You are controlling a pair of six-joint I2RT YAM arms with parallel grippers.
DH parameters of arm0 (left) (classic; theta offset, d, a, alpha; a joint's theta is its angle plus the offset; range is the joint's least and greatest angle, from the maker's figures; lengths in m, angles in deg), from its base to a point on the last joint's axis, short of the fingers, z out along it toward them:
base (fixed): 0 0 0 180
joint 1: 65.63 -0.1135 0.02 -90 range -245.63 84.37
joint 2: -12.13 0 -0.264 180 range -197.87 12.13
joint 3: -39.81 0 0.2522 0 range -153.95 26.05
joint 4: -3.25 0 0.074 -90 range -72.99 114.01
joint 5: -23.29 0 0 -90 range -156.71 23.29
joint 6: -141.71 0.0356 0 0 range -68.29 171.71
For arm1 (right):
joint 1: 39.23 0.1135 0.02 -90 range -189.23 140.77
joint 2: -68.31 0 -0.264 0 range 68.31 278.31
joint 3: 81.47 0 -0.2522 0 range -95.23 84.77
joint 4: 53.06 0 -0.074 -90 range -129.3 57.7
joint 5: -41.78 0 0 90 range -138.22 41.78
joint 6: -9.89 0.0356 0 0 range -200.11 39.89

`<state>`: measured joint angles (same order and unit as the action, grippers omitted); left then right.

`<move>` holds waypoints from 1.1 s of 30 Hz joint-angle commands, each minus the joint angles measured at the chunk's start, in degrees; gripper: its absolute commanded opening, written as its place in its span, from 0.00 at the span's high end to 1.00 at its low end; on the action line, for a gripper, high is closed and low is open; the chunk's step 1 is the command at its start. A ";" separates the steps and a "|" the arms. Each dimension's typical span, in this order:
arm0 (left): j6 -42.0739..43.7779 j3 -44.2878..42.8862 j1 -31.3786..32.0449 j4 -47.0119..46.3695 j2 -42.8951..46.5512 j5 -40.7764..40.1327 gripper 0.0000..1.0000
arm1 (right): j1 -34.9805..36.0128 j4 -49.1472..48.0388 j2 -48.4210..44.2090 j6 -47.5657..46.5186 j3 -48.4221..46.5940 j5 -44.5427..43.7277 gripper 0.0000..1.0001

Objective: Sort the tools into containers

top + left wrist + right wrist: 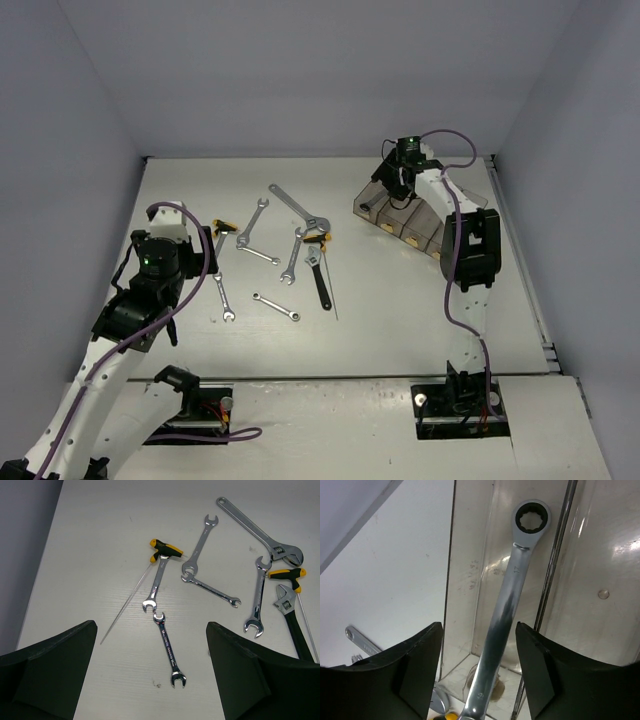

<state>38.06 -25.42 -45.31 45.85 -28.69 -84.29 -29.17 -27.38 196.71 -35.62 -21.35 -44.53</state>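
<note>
My R arm (468, 255) rises from its base at the near edge, elbow bent, forearm stretched to the far right of the table (400, 330), wrist tipped down over the bins (415, 225). My right claw (477, 630) hangs over the end compartment, the one nearest the tool spread, fingers (415, 665) apart w/ a wide gap. A silver ratchet wrench (507, 595) shows in that gap, ring end away from me, shaft running along the compartment. Neither finger touches it as far as I can see. Its near end crosses the bin's end wall at the bottom of my wrist view, can't tell if it lies flat or leans

My L arm (120, 330) is folded on the left side, wrist above the table, facing the middle. My left claw (151, 630) is spread wide too, nothing in it. Under it the other tools (285, 250) lie loose on the table, well apart from the bins: a yellow/black T-handle driver (165, 550) across the top end of a combo wrench (155, 585), a short double-ended wrench (169, 650) between my fingertips in the wrist view, a big silver adj. wrench (260, 530), and a black-handled adj. wrench (295, 630) beside a second driver (287, 573)
</note>
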 commanded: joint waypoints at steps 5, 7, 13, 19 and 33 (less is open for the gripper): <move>0.55 -0.66 0.28 -3.44 0.47 -0.06 0.12 | 5.41 -1.55 -15.95 -14.25 5.78 -8.91 0.41; 0.55 -0.71 0.34 -3.39 0.62 0.10 0.12 | 8.88 -1.33 -20.09 -19.01 10.74 -11.28 0.40; 0.64 -1.01 0.34 -3.09 1.23 0.25 0.12 | 23.87 -1.37 -31.16 -31.70 21.81 -13.42 0.40; 0.91 -1.89 0.34 -1.76 2.36 -0.47 0.12 | 38.14 -1.17 -33.23 -44.66 27.54 -7.60 0.40; 1.00 -0.73 0.34 -0.54 9.19 -9.86 0.12 | 50.83 3.51 -15.28 -55.23 18.08 -0.46 0.47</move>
<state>39.10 -25.42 -45.31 47.27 -19.76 -89.76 19.82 -25.11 179.07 -87.40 1.78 -47.13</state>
